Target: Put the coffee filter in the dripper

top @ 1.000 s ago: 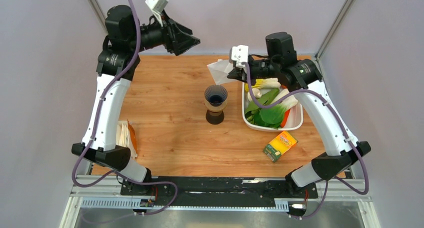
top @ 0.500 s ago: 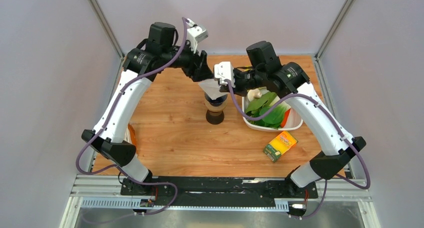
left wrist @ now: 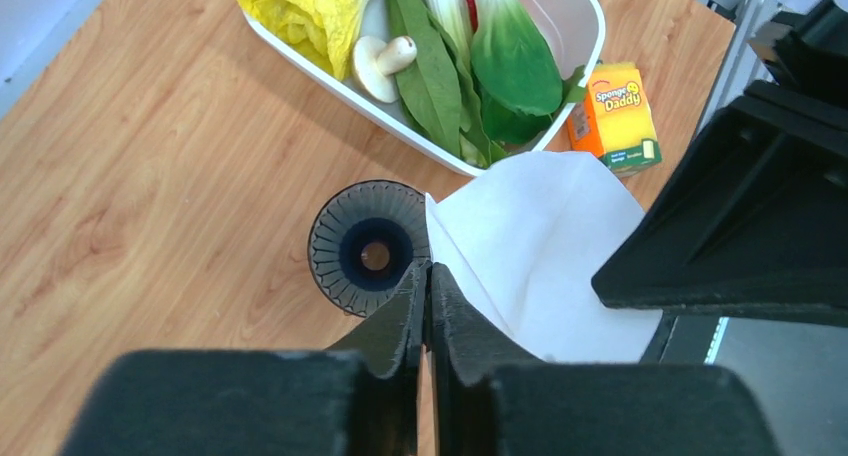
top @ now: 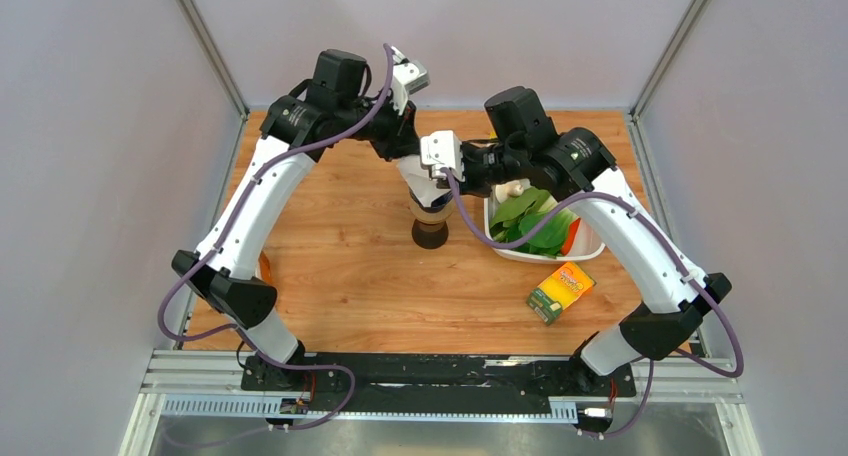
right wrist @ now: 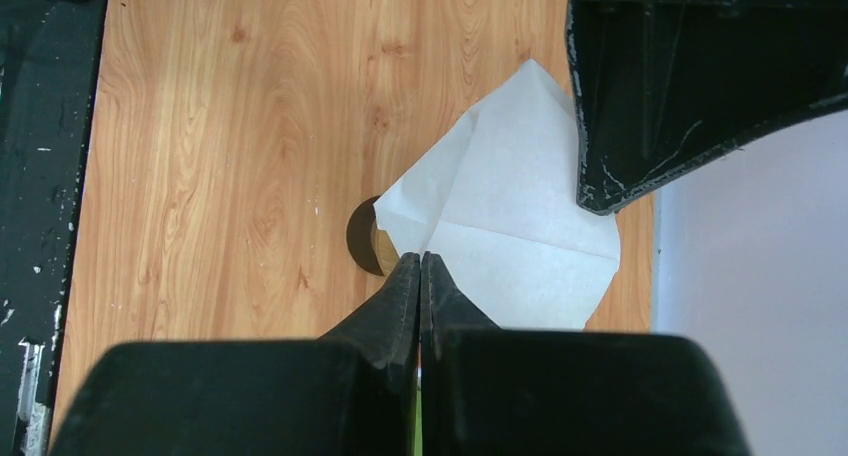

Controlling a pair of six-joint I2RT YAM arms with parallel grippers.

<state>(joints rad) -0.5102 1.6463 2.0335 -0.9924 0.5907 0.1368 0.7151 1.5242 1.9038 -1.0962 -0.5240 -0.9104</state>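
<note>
The white paper coffee filter (top: 418, 175) hangs in the air just above the dripper (top: 430, 227), which stands upright on the wooden table. In the left wrist view the dripper's ribbed round mouth (left wrist: 366, 248) shows from above, with the filter (left wrist: 540, 256) spread to its right. My left gripper (left wrist: 428, 268) is shut on the filter's near edge, right beside the dripper's rim. My right gripper (right wrist: 421, 259) is shut on another edge of the filter (right wrist: 510, 226). There the sheet hides all of the dripper (right wrist: 364, 238) except a dark sliver. The two grippers (top: 405, 148) (top: 442, 172) meet over the dripper.
A white tub (top: 594, 244) of green vegetables and a mushroom sits right of the dripper. A yellow-orange sponge box (top: 560, 290) lies in front of the tub. An orange-and-white packet (top: 262, 272) lies at the table's left edge, partly behind the left arm.
The left arm swung in from the back left to the filter and its jaws closed on the edge. The right arm moved the filter only a little, over the dripper.
</note>
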